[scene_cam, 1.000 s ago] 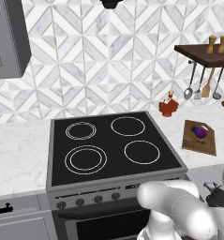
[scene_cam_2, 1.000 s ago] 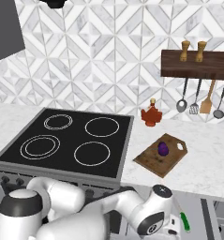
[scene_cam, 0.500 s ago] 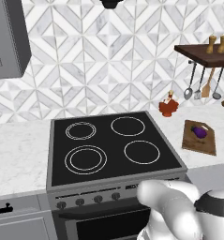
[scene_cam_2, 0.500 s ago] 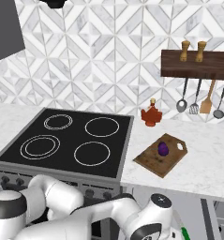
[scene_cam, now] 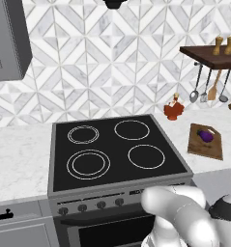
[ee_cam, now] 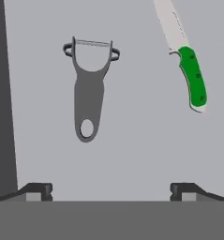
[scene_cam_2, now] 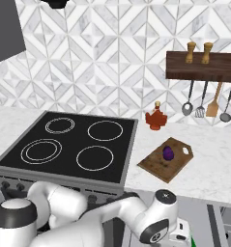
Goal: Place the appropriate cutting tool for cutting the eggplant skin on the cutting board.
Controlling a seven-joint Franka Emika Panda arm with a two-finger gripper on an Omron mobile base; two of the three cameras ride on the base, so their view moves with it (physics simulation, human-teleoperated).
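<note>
The dark grey Y-shaped peeler [ee_cam: 89, 89] lies flat on a grey surface in the hand view, forked head toward the top. My gripper [ee_cam: 112, 191] hangs above it and is open; its two dark fingertips [ee_cam: 36, 190] stand wide apart with nothing between them. The peeler sits a little left of the midline between the fingers. On the counter right of the stove lies the brown cutting board [scene_cam: 207, 150] [scene_cam_2: 154, 164]. The small purple eggplant [scene_cam: 205, 135] [scene_cam_2: 168, 153] rests on it.
A green-handled knife [ee_cam: 191, 80] lies to the right of the peeler. A dark wall [ee_cam: 1, 93] borders the grey surface on the left. The black stove [scene_cam: 114, 149] [scene_cam_2: 73, 144], a red bottle [scene_cam: 173, 110] [scene_cam_2: 155, 118] and hanging utensils [scene_cam_2: 206, 101] stand by the board.
The arm has swung a little lower and toward the left in the base views. The board, the eggplant and the stove have not moved.
</note>
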